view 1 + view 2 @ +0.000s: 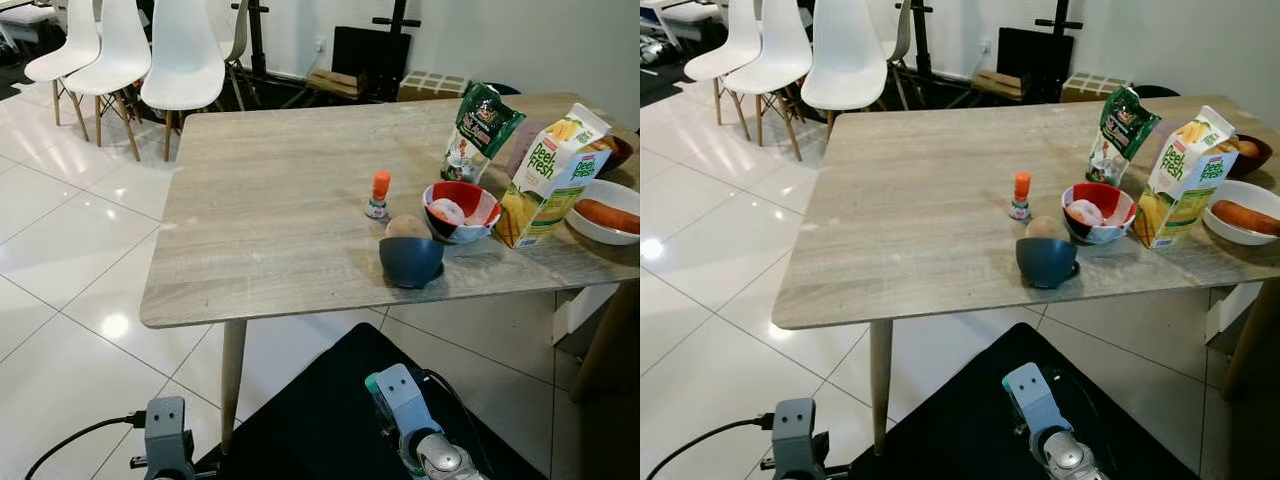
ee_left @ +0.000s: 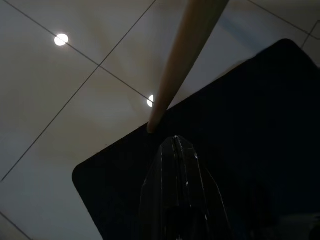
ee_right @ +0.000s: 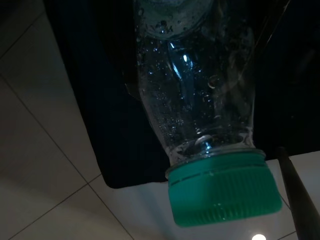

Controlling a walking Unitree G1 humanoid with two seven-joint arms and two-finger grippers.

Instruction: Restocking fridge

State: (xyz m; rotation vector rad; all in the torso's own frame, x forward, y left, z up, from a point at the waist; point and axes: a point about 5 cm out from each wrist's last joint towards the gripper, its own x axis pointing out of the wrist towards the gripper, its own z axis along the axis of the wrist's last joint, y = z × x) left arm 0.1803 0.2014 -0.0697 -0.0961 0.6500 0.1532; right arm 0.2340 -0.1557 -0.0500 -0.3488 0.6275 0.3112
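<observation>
Low at the bottom edge, the right gripper (image 3: 210, 75) clasps a clear bottle (image 3: 200, 100), green cap pointing up and forward; the left gripper (image 2: 176, 150) hangs pinched together. Keep the bottle steady, since the juice carton (image 1: 548, 178) and bowls (image 1: 460, 210) wait at the table's (image 1: 270, 200) right.

- Clear plastic bottle (image 3: 195, 95) with a green ribbed screw cap (image 3: 222, 187), beaded with droplets or bubbles, is held cap-up over the dark mat.
- Yellow juice carton (image 1: 552, 175) stands upright near the table's right end, just beside a red-lined bowl (image 1: 461, 211).
- Green pouch (image 1: 479, 130) stands behind the bowl.
- Small orange-capped bottle (image 1: 379, 195) stands upright, left of the bowl.
</observation>
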